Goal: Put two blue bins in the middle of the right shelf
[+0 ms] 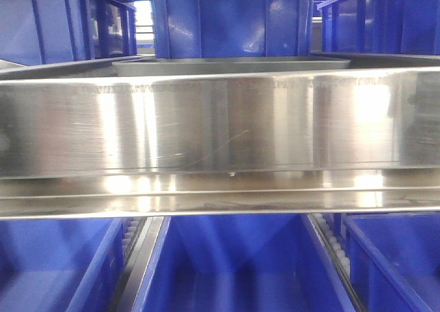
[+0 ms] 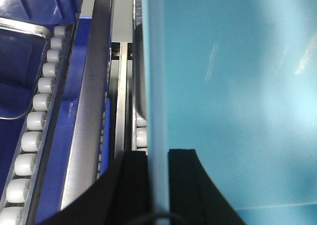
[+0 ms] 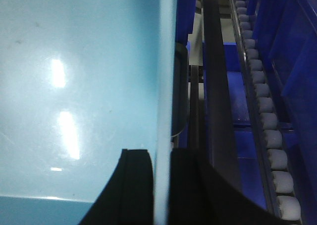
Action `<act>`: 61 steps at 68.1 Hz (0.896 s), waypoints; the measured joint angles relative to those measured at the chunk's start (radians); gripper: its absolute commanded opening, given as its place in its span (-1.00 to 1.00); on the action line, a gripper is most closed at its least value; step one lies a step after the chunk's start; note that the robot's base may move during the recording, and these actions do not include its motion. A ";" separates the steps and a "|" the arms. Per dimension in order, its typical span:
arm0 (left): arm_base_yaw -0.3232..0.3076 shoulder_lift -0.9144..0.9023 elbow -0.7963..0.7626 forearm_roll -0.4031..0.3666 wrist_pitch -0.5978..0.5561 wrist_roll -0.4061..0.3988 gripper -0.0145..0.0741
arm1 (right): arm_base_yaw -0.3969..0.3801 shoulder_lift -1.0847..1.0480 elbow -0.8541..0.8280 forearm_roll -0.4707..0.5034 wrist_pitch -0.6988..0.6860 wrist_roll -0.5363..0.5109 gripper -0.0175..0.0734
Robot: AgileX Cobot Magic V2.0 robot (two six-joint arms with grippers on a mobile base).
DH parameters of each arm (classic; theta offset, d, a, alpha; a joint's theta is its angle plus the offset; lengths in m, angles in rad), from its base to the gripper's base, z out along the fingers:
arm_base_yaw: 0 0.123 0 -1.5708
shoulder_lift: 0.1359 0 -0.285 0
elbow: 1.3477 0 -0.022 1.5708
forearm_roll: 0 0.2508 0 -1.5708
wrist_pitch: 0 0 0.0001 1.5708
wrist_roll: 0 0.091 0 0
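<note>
A blue bin [image 2: 233, 86] fills most of the left wrist view, and its pale inside looks light blue. My left gripper [image 2: 158, 153] is shut on the bin's left wall, one black finger on each side of the rim. The same bin [image 3: 79, 86] fills the right wrist view, where my right gripper [image 3: 161, 153] is shut on its right wall in the same way. In the front view a blue bin [image 1: 234, 264] sits in the lower middle lane; neither gripper shows there. More blue bins [image 1: 230, 20] stand on the level above.
A wide steel shelf beam [image 1: 220, 133] crosses the front view. White roller tracks [image 2: 37, 101] [image 3: 265, 106] and metal rails run along both sides of the held bin. Neighbouring blue bins [image 1: 55, 271] [image 1: 399, 264] sit in the side lanes. A grey tray [image 1: 230, 66] lies under the upper middle bin.
</note>
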 measured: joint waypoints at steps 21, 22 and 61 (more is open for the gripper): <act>0.000 0.000 0.000 0.000 -0.013 0.000 -0.92 | 0.000 0.000 0.000 -0.004 -0.001 0.000 -0.98; 0.000 0.000 0.000 0.000 -0.013 0.000 -0.92 | 0.000 0.000 0.000 -0.004 -0.001 0.000 -0.98; 0.000 0.000 0.000 0.000 -0.014 0.000 -0.92 | 0.000 0.000 0.000 -0.004 -0.001 0.000 -0.98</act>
